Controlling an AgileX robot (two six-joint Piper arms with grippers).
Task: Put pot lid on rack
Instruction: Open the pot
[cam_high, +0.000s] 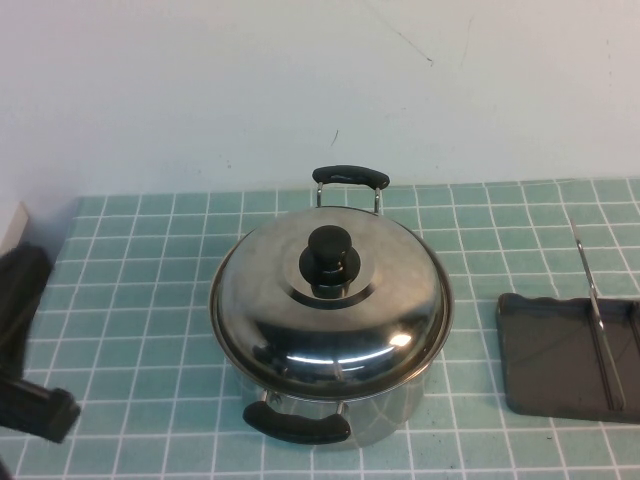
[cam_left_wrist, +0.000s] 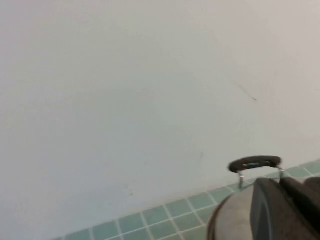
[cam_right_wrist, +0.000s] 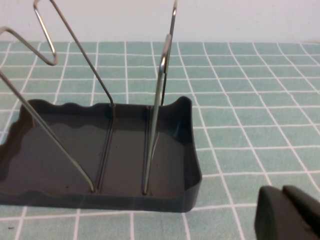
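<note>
At lower left of the high view I see the left gripper (cam_high: 40, 410), dark, low by the frame edge, well apart from the pot; can't tell its jaw state from here. In the left wrist view a black bit of the gripper (cam_left_wrist: 287, 210) sits at lower right, w/ the lid edge and one pot handle (cam_left_wrist: 255, 164) behind it, white wall above.

Centre frame: steel pot (cam_high: 385, 415) on the green tiled table (cam_high: 140, 300), two black handles, one at the far side, one at the near side (cam_high: 297, 424). The pot lid (cam_high: 330, 320) sits on the pot, covering it, black knob (cam_high: 331, 258) at its centre.

Right edge: the rack (cam_high: 550, 355), dark grey tray, partly cut off by the frame, thin wire divider (cam_high: 598, 320) upright in it. Rack is apart from the pot.

Right gripper isn't in the high view; in the right wrist view I get only a black part (cam_right_wrist: 287, 212) at lower right, near the rack (cam_right_wrist: 185, 150); jaw state – can't tell.
</note>
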